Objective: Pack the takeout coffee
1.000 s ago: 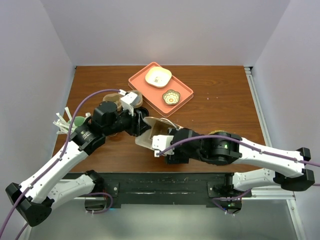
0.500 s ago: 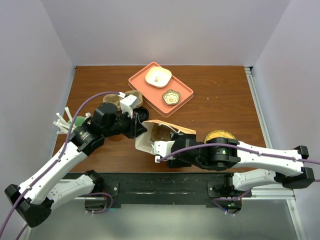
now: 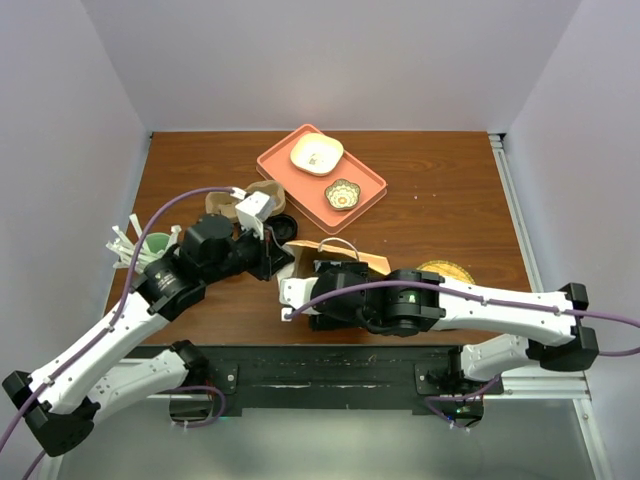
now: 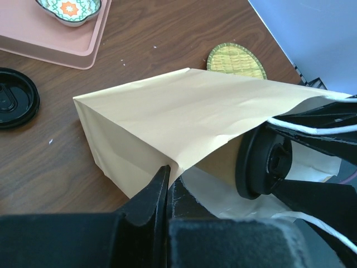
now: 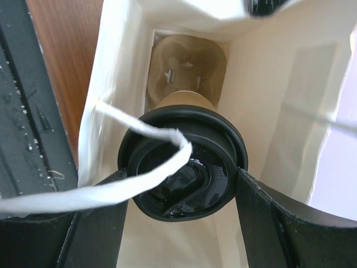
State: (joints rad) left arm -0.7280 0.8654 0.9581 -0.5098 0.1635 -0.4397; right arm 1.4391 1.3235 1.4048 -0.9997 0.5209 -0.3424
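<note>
The left gripper (image 4: 168, 187) was pinched shut on the rim of the paper bag (image 4: 167, 114). The right gripper (image 5: 183, 183) clasped the takeout coffee (image 5: 215, 139) by its lid, inside the bag's mouth.

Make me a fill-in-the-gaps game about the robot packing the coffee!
The right pincer holds the takeout coffee, whose lid is ____.
The left pincer is pinched ____ on the paper bag's edge.
The paper bag lies on its ____.
Missing words: black; shut; side.
</note>
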